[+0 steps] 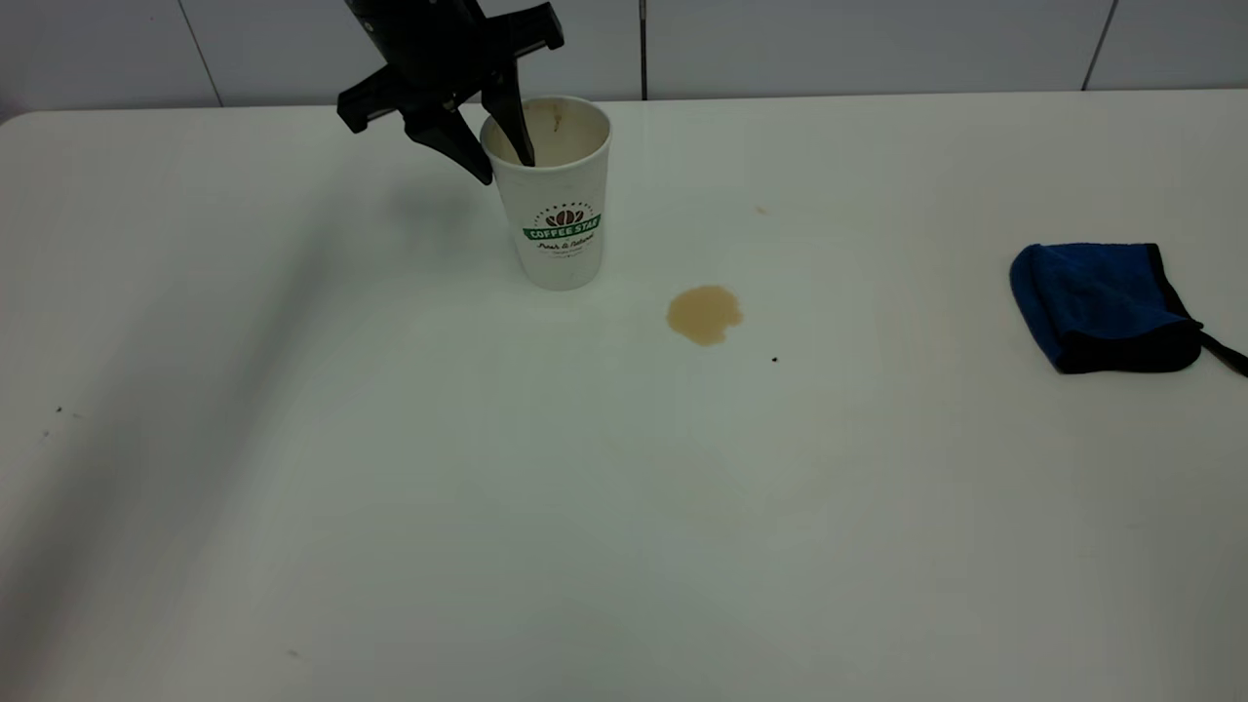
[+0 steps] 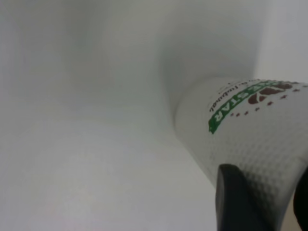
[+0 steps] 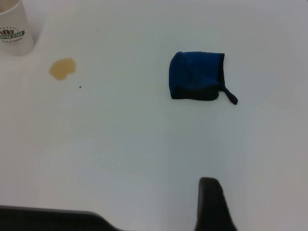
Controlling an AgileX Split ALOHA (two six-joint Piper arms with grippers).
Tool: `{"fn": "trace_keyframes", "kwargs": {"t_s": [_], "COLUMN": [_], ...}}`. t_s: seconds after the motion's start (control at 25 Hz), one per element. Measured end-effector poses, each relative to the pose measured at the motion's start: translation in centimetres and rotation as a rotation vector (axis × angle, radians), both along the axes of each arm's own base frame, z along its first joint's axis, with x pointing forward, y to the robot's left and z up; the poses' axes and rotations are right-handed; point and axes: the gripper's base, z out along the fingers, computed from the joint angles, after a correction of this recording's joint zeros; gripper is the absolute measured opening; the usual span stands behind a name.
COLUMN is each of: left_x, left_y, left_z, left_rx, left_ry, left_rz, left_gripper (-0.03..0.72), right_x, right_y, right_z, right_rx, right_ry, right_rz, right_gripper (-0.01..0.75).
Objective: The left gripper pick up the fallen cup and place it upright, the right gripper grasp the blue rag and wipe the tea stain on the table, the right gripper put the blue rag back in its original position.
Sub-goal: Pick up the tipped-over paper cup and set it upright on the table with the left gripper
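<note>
The white cup [image 1: 558, 205] with the green logo stands upright on the table [image 1: 390, 487] at the back, left of centre. My left gripper [image 1: 504, 168] straddles its rim from above: one finger [image 1: 515, 122] is inside the mouth, the other [image 1: 453, 146] is outside the wall, with a gap between them. In the left wrist view the outer finger [image 2: 236, 202] lies along the cup [image 2: 250, 139]. The tea stain [image 1: 704, 314] lies right of the cup. The blue rag [image 1: 1107, 304] lies at the far right. My right gripper [image 3: 163, 216] hovers high, well short of the rag [image 3: 196, 75], open and empty.
A tiny dark speck [image 1: 774, 359] lies right of the stain, and a few faint specks [image 1: 58, 410] lie at the left. A faint tan dot [image 1: 760, 210] is behind the stain. The table's back edge meets a tiled wall [image 1: 877, 44].
</note>
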Motion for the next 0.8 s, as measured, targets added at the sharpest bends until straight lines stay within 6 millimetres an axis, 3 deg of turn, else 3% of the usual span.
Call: {"fn": "trace_keyframes", "kwargs": {"t_s": [0.44,0.8], "left_x": [-0.7,-2.2], "left_y": [0.6,1.8], "left_z": [4.3,9.0], "left_rx": [0.008,0.158], "left_ry": [0.007,0.004], "left_rz": [-0.046,-0.316], "left_gripper": [0.345,0.345], "right_x": [0.0,0.0], "right_y": [0.0,0.0], "right_z": [0.0,0.0], "right_rx": [0.0,0.0], "right_ry": [0.0,0.0], "right_rz": [0.0,0.0], "right_gripper": [0.509,0.509]}}
